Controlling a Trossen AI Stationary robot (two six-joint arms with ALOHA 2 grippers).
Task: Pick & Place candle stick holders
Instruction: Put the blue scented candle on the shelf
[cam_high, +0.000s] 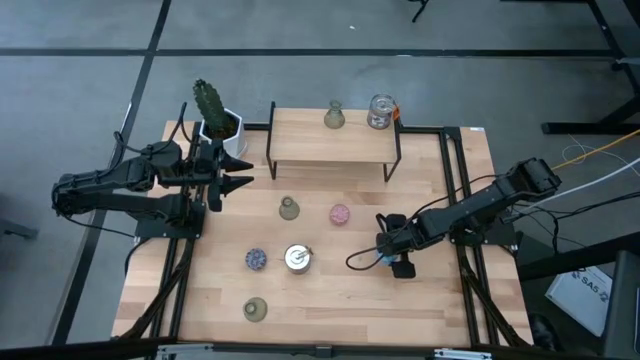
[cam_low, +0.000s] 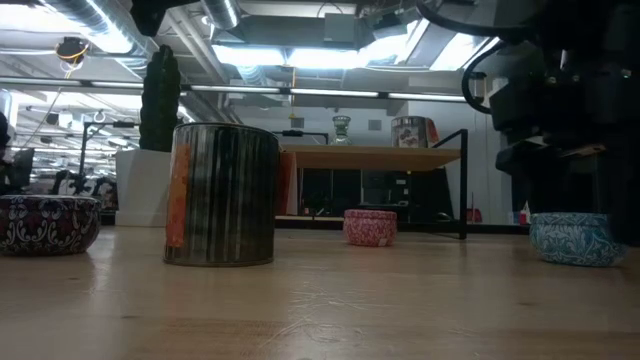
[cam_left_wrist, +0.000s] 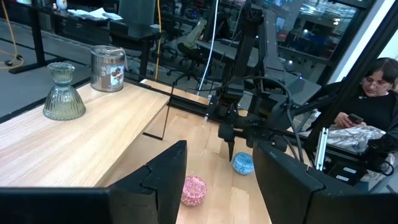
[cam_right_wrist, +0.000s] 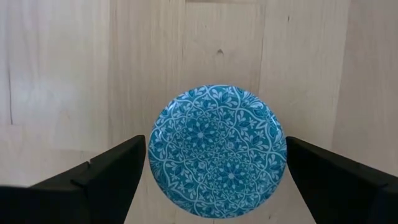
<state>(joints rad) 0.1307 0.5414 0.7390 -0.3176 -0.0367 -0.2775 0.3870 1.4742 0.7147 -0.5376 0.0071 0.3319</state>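
Observation:
A round blue patterned holder (cam_right_wrist: 217, 149) rests on its base on the table at the right; it also shows in the low view (cam_low: 572, 238). My right gripper (cam_high: 390, 250) hangs open just above it, pointing down, one finger on either side, clear of it. My left gripper (cam_high: 243, 172) is open and empty at the table's left, near the shelf. An olive holder (cam_high: 334, 116) and a silvery glass cup (cam_high: 380, 111) stand on the shelf. On the table stand an olive holder (cam_high: 289, 208), a pink one (cam_high: 340, 214), a dark speckled one (cam_high: 256, 259), a silvery cup (cam_high: 297, 258) and another olive one (cam_high: 255, 309).
A low wooden shelf on black legs (cam_high: 300, 150) stands at the far middle of the table. A white pot with a green cactus (cam_high: 215, 120) stands at the far left. A seated person (cam_left_wrist: 373, 106) shows beyond the table's right side.

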